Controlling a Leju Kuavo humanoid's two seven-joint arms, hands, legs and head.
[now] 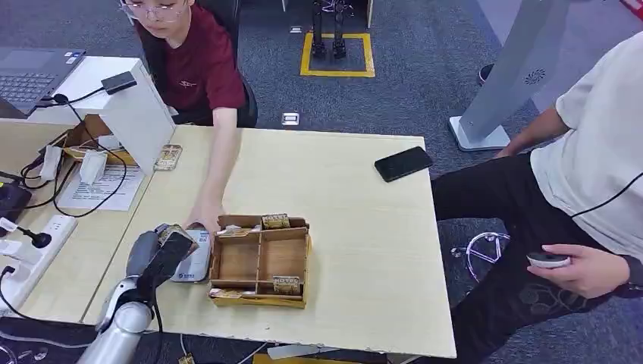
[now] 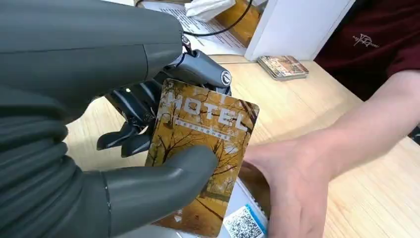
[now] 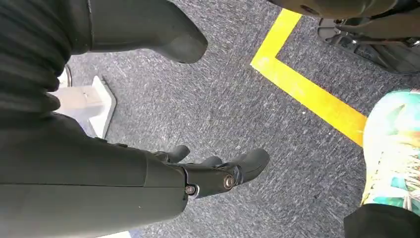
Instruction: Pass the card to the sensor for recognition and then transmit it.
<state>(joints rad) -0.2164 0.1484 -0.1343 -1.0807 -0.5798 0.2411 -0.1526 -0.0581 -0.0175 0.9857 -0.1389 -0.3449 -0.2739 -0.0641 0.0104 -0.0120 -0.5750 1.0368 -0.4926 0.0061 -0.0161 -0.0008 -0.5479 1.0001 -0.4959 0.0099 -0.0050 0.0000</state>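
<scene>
Pinching the hotel card [image 2: 203, 148] between thumb and fingers, the left robot hand [image 1: 163, 254] holds it just above the card reader [image 1: 193, 262] near the tabletop's [image 1: 364, 250] front left edge, a person's hand [image 2: 292, 183] beside it. Scanning looks underway; handing over remains. The right robot hand [image 3: 218, 173] hangs loosely spread, holding nothing, over the floor.
</scene>
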